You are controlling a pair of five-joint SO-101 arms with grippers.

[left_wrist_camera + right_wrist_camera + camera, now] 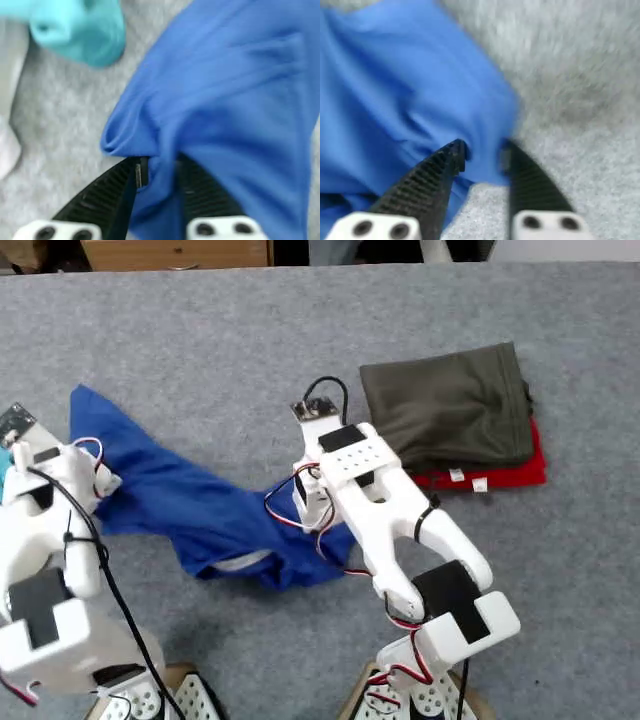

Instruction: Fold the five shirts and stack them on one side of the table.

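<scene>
- Fingers [112, 195] of the left gripper [159, 167] stand narrow, pinched on a fold of the blue shirt [225, 100]. The cloth bunches between them and spills over one finger.
- Fingers [427, 182] of the right gripper [482, 150] stand just as narrow, nipping the blue shirt [395, 90] at its edge. Blue cloth sits between the tips, and the bare grey table [580, 100] starts just beside one finger.
- Between the two pairs of fingers, in the high view, the blue shirt [200, 505] stretches as a long crumpled band on the table [250, 330], unfolded. One end is at the left fingers and the other at the right ones.
- Just past the left fingers, beyond the pinched fold, a teal cloth [80, 27] lies on the table, apart from the blue one.
- Farther from the right fingers, on the side away from the left arm, a folded olive shirt [450, 405] lies on a folded red shirt [500, 472]. The red one shows as a strip along the olive one's near edge. This stack is apart from the blue shirt.
- Farthest from both pairs of fingers, wooden furniture [175, 252] stands behind the table's far edge.
</scene>
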